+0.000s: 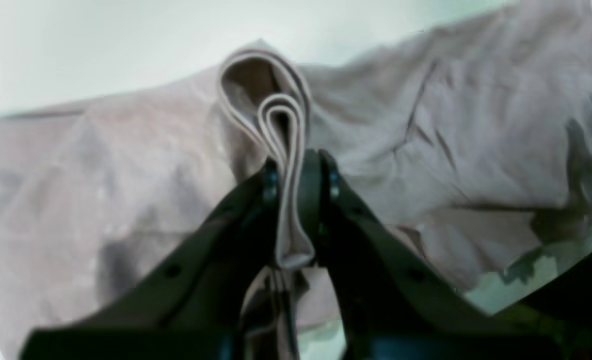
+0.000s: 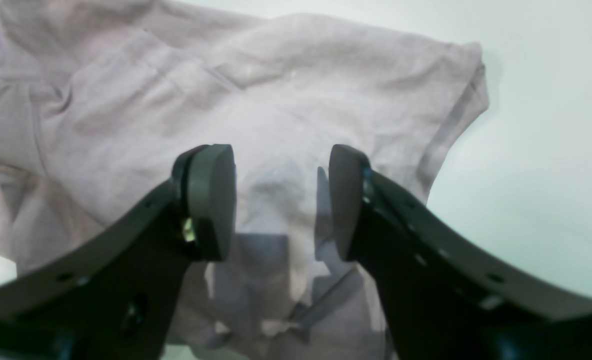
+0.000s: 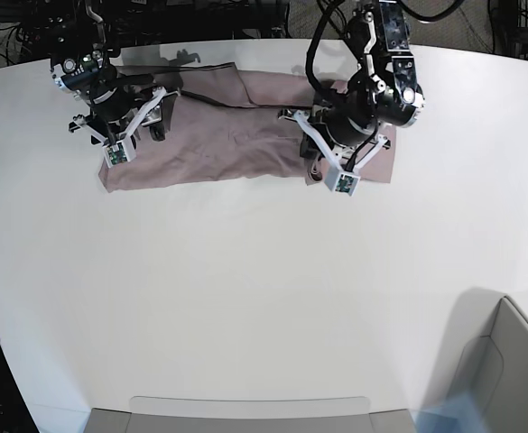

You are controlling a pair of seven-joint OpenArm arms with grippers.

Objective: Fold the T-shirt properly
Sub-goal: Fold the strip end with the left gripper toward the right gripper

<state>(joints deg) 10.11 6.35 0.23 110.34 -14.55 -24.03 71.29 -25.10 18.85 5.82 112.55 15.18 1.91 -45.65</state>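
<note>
item: t-shirt (image 3: 236, 144), mauve-pink, lying spread along the far edge of the white desk (image 3: 264, 298), long axis running side to side. left claw (image 1: 296, 185) is clenching a doubled fold of its hem edge, standing over one end. right claw (image 2: 281, 200) is hovering released, jaws apart, directly above the opposite end, cloth lying just below and ahead of it; each arm is nearest its own end.

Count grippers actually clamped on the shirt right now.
1. The left gripper is shut on a bunched fold of the T-shirt. The right gripper hangs open above the cloth, gripping nothing.
</note>
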